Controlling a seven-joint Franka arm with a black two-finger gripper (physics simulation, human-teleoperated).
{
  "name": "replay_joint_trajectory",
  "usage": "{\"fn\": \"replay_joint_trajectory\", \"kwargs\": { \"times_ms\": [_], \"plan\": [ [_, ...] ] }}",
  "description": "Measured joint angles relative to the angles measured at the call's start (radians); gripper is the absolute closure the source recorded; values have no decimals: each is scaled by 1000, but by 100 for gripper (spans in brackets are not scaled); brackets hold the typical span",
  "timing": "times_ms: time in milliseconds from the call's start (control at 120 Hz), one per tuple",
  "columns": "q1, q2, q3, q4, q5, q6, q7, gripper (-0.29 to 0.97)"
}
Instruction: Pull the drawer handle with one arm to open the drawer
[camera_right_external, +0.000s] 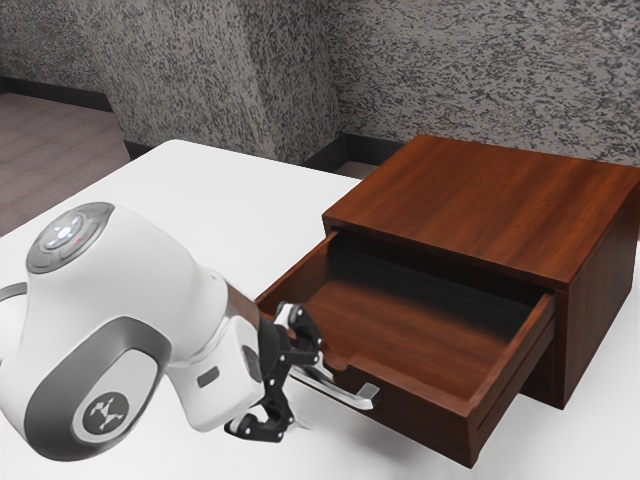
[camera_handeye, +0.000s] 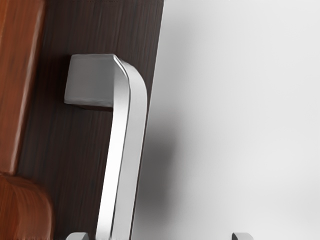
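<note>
Drawer is sitting well out of the dark wood cabinet, lower middle of the exterior view, with the cabinet off toward the exterior view's right on the white table. The silver handle is on the drawer's front face, low in the frame. The gripper is right at the handle's end nearest the arm, with its fingers spread wide. Looks like it's hooked around the bar rather than pinching it.

Wrist view backs that up. The bar runs down the dark drawer front from its square mount block, and the two fingertips poke in well apart. The bar is just beside one tip and well clear of the other, so it's open, not clamped.

My take: keep the pull straight along the drawer's slide line, no sideways drag. With only one finger doing the hooking, any twist could let the bar slip off. Slow and steady, and stop before the drawer runs out of rail.
</note>
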Motion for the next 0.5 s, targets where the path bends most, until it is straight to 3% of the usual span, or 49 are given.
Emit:
{"fn": "replay_joint_trajectory", "kwargs": {
  "times_ms": [150, 317, 367, 500],
  "plan": [
    [0, -22, 1, 1, -2, -1, 1, 31],
    [0, -50, 25, 83, 2, -37, -14, 15],
    [0, -37, 28, 160, 44, -80, -50, 12],
    [9, 106, 4, 517, 235, -325, -240, 6]
  ]
}}
